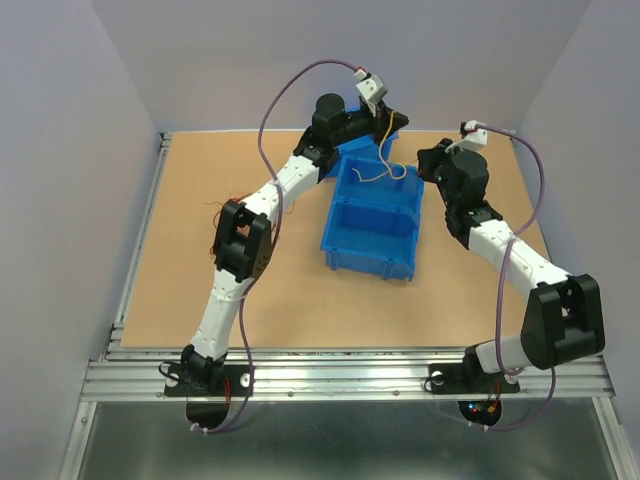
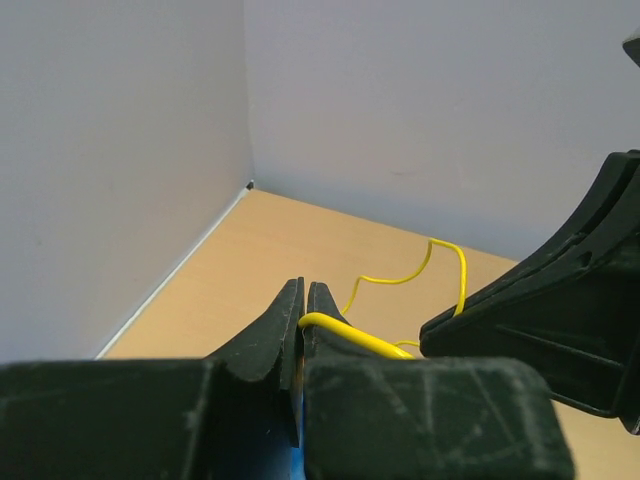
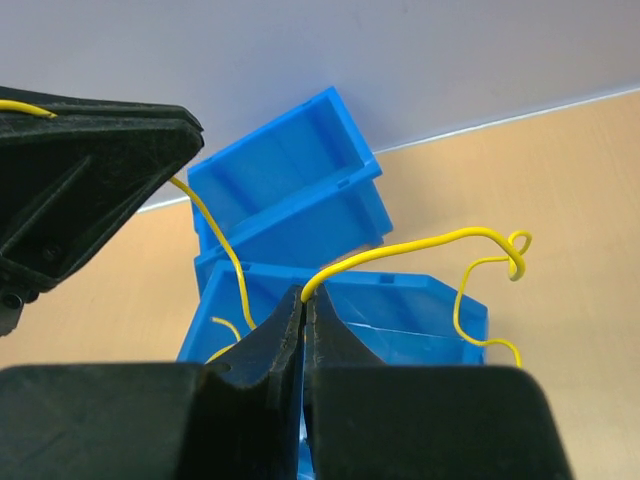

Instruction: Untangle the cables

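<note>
While two blue bins (image 1: 368, 255) sit nearby, left end effector (image 2: 303, 296) and right end effector (image 3: 304, 298) (both clenched) pinch yellow cable (image 3: 420, 242).

Yellow cable (image 3: 420, 240) end hidden between the right fingers (image 3: 265, 350)

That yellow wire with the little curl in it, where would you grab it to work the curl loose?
Probably on the smooth arch of the yellow wire just beside the curl, coming from above. That stretch stands lifted free of the blue bin, with open air around it, while the right gripper pinches it farther along.
</note>
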